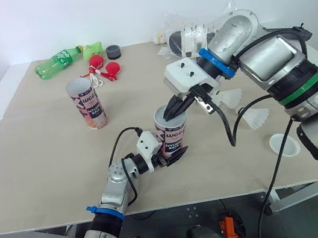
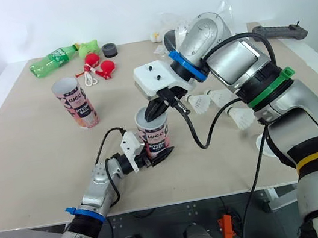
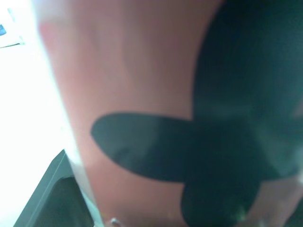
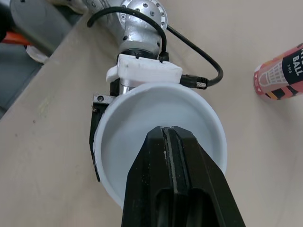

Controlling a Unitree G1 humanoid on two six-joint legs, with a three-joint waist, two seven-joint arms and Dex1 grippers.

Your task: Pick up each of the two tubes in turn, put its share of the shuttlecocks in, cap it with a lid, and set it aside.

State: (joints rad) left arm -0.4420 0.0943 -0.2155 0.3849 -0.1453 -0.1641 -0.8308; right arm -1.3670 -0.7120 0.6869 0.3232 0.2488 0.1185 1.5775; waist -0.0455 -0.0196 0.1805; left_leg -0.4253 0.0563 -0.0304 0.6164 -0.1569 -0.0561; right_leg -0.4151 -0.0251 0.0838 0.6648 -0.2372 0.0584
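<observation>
Seen from the head, my left gripper (image 1: 174,155) clamps the tube (image 1: 172,130) low down to steady it upright for my right gripper (image 1: 173,110) at its mouth. At the left wrist, the tube's printed wall sits right against my fingers. At the right wrist, my right fingers (image 4: 189,189) are pressed together, nothing visible between them, at the white lid on the tube.

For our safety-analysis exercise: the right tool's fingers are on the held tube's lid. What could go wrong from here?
The right tool, fingers shut on top of the lidded tube, could catch the rim on leaving and tip it, since the left tool grips only low down. Its dangling cable could sweep the loose shuttlecocks aside.
</observation>
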